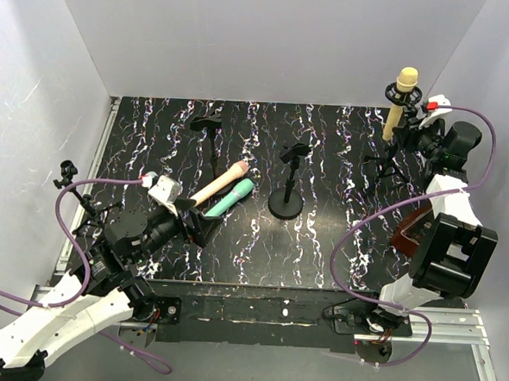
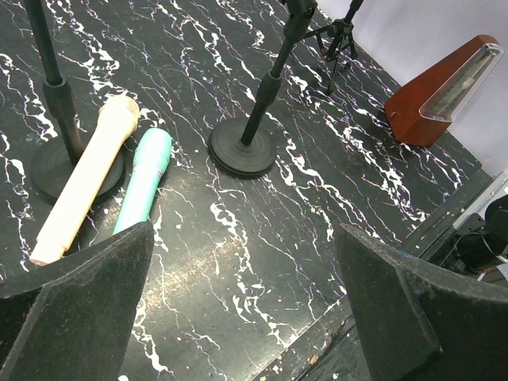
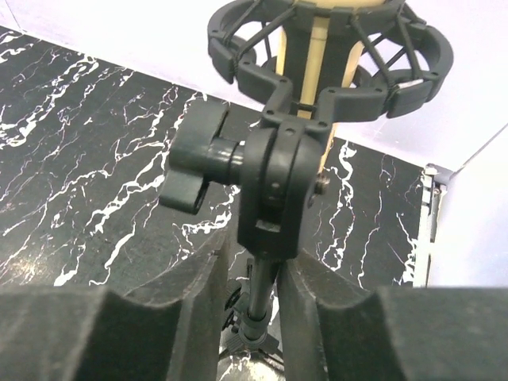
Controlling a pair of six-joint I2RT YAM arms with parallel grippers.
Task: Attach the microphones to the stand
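Note:
A yellow-tan microphone [image 1: 401, 100] stands upright in the ring mount of a tripod stand [image 1: 386, 164] at the far right; it also shows in the right wrist view [image 3: 317, 48] above the mount clamp [image 3: 274, 182]. My right gripper [image 1: 411, 135] [image 3: 255, 262] is opening around that stand's pole. A peach-pink microphone [image 1: 218, 185] [image 2: 83, 178] and a teal-green microphone [image 1: 231, 198] [image 2: 144, 178] lie side by side on the table. My left gripper [image 1: 192, 217] [image 2: 242, 262] is open and empty just in front of them. The white microphone is out of view.
An empty round-base stand [image 1: 286, 201] [image 2: 242, 147] stands mid-table. A second empty stand [image 1: 208, 123] [image 2: 55, 87] is at the back left, with the pink microphone resting across its base. A brown metronome-like box [image 1: 408, 230] [image 2: 440, 87] sits at the right.

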